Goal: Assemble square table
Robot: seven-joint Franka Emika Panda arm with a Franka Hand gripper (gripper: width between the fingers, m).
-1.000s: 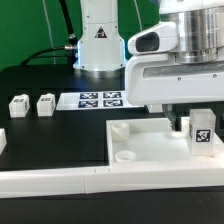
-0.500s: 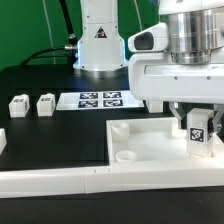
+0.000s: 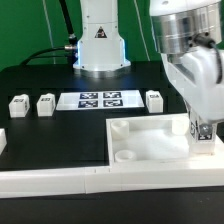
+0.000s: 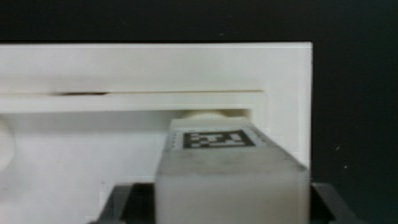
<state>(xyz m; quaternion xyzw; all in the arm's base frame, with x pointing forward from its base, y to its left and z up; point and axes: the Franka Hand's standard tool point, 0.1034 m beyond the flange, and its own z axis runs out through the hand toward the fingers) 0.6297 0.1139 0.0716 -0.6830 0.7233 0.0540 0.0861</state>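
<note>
In the exterior view, the task was judged to be at an early stage: the white, raised-rimmed table top [image 3: 150, 145] was lying flat just behind the barrier wall [image 3: 60, 181], and its three visible round sockets [image 3: 127, 157] were seen empty. A loose leg [image 3: 18, 103], a second loose leg [image 3: 45, 103] and a third loose leg [image 3: 153, 99] were left lying beyond the top's far rim, well apart from it, with the marker board [image 3: 100, 99] lying among them. The gripper [image 3: 203, 124] was lowered over the top's corner on the exterior view's right, with the held leg [image 3: 204, 133] pinched between its jaws; that leg was standing in its corner, being screwed in. The other three legs were therefore judged still to be fitted. In the wrist view, the held leg [image 4: 217, 165] was shown as a white block carrying a black-and-white tag on its side face, clamped flush between the dark fingers [image 4: 125, 203] and standing upright on the top [image 4: 107, 75] in its corner.
</note>
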